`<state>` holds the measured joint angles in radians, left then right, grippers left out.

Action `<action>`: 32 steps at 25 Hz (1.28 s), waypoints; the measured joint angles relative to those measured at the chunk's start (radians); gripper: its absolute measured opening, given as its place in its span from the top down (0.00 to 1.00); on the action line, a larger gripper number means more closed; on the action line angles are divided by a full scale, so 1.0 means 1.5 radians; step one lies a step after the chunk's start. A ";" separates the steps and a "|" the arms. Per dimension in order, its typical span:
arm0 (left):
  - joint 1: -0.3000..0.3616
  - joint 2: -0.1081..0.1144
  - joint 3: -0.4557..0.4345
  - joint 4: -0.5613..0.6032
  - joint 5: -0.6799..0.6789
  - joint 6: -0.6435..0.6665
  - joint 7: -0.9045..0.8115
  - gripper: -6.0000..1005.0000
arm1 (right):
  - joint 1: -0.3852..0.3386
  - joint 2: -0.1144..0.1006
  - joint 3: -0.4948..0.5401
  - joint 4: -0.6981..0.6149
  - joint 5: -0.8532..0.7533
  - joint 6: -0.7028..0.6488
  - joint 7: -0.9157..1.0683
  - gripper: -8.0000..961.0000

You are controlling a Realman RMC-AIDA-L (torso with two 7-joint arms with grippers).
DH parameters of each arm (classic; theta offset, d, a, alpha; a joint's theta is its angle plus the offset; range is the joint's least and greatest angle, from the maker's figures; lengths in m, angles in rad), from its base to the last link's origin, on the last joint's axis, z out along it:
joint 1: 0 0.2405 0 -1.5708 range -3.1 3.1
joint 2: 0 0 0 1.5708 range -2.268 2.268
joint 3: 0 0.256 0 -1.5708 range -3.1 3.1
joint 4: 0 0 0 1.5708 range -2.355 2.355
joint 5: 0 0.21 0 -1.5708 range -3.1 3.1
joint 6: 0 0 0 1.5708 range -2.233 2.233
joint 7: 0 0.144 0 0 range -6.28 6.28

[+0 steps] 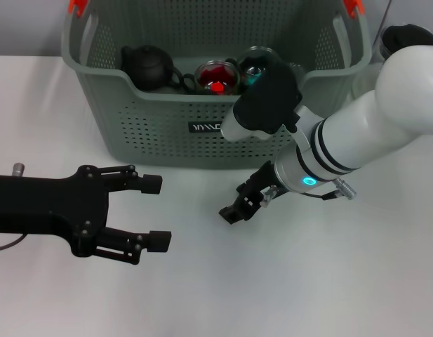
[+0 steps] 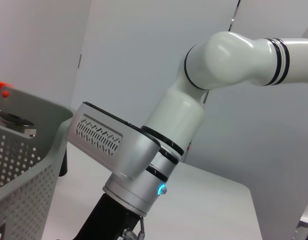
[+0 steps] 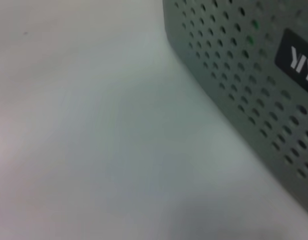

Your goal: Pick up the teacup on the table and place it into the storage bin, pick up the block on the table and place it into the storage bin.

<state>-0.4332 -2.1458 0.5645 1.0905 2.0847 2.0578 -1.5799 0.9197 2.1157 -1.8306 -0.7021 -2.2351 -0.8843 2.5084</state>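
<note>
Two cups, it seems, already sit in the bin (image 1: pixel 167 133); no block shows. Right gripper (image 1: pixel 238 203) hangs low before it, jaws' state unclear, and could clip the wall rising. Left gripper (image 1: pixel 154 213) idles, jaws spread.

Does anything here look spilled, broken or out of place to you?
Nothing stands out. The grey-green perforated plastic storage bin stands upright on the white table, with a black teapot and a glass cup holding something red inside. The left pincer is open over the table; the right pincer is low in front of the bin.
</note>
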 joint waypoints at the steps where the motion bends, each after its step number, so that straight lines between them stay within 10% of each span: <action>1: 0.000 0.000 0.000 0.000 0.000 0.000 0.000 0.05 | 0.000 0.000 -0.001 0.000 0.000 0.001 0.000 0.37; 18: 0.004 -0.001 -0.007 0.000 0.000 0.002 -0.002 0.05 | -0.038 -0.009 0.012 -0.090 0.006 -0.060 0.001 0.53; 26: 0.008 -0.001 -0.016 0.003 0.000 0.004 -0.001 0.05 | -0.121 -0.012 0.239 -0.387 0.011 -0.267 -0.038 0.48; 32: 0.003 0.000 -0.017 -0.002 -0.003 0.000 0.000 0.05 | -0.099 -0.014 0.376 -0.456 0.067 -0.233 -0.091 0.45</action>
<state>-0.4291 -2.1460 0.5396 1.0882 2.0807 2.0585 -1.5800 0.7714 2.0954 -1.2659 -1.3867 -2.1351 -1.2330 2.3714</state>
